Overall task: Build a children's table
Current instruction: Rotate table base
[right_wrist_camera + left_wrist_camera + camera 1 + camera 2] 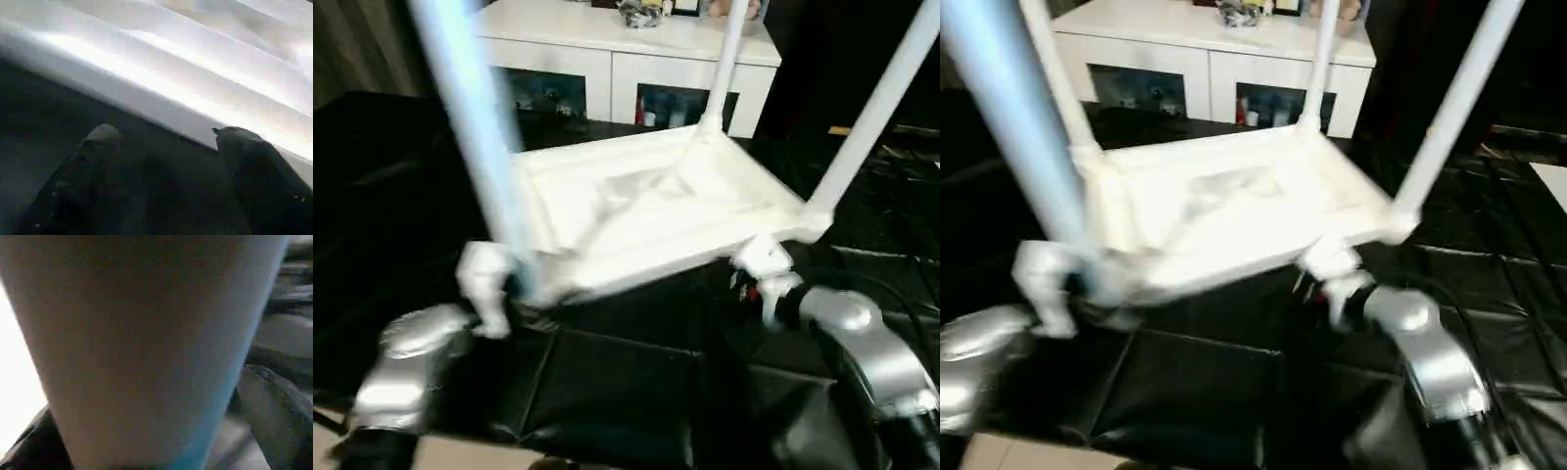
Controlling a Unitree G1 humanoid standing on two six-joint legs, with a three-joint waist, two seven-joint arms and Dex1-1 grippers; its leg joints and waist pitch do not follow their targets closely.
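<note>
The children's table (646,211) lies upside down on a black surface, its ribbed underside facing up. Its white tube legs stand in the corner sockets: the near-left leg (475,127), a far leg (729,59), the right leg (876,108) and a far-left leg (1053,78). My left gripper (487,289) sits at the foot of the near-left leg, and that leg (146,352) lies right up against the left wrist camera. My right gripper (166,132) is open at the tabletop's near-right edge. One of its black fingertips (232,137) overlaps the white rim (161,107).
A black padded surface (607,392) carries the table and stretches toward me. A white cabinet (626,49) with glass doors stands behind, with small items on top. Cables lie on the dark surface at the right (901,157).
</note>
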